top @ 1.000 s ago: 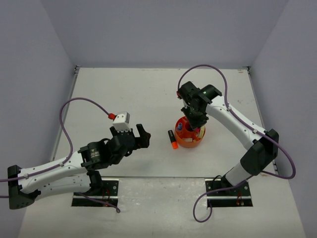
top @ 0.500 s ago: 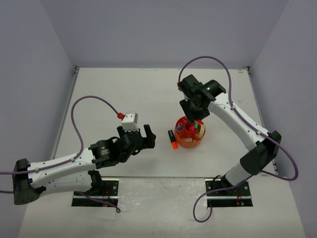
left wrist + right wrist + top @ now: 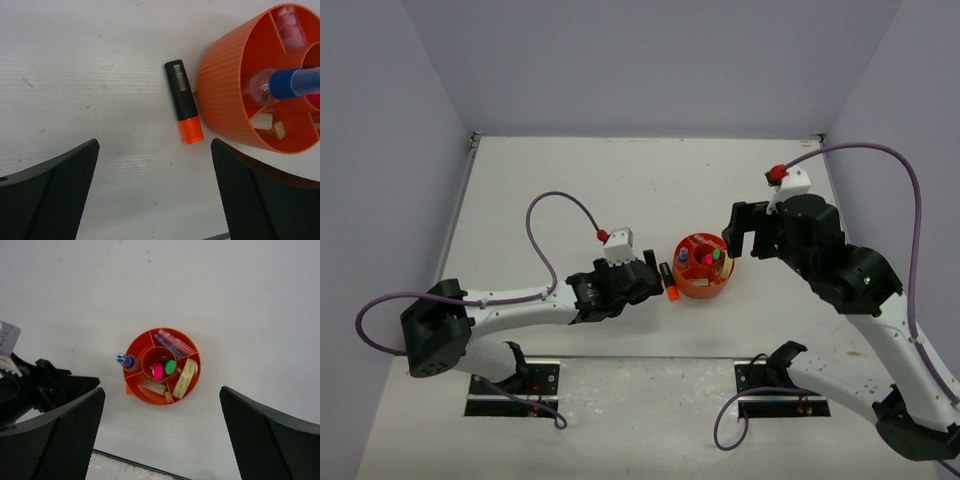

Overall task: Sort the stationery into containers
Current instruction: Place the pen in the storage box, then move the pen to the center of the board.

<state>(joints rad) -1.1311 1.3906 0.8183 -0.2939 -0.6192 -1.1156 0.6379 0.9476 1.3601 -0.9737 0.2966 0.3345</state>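
Left end effector (image 3: 156,190): fingers apart, empty, over black stubby marker with orange cap (image 3: 183,100), lying just beside round orange plastic organiser (image 3: 220,100) on white tabletop (image 3: 90,75). Right end effector (image 3: 162,435): apart, empty.

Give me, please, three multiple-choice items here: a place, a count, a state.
1. Where is the orange-capped marker?
A on the table beside the organiser
B inside it
C gripped in mid-air

2. How many caps show in the central cup?
A none
B two
C four

3. The left claw is:
A open
B shut on the marker
C out of view

A: it lies flat next to the organiser's wall.
B: one pink cap, one green cap.
A: its fingers are spread above the marker, holding nothing.
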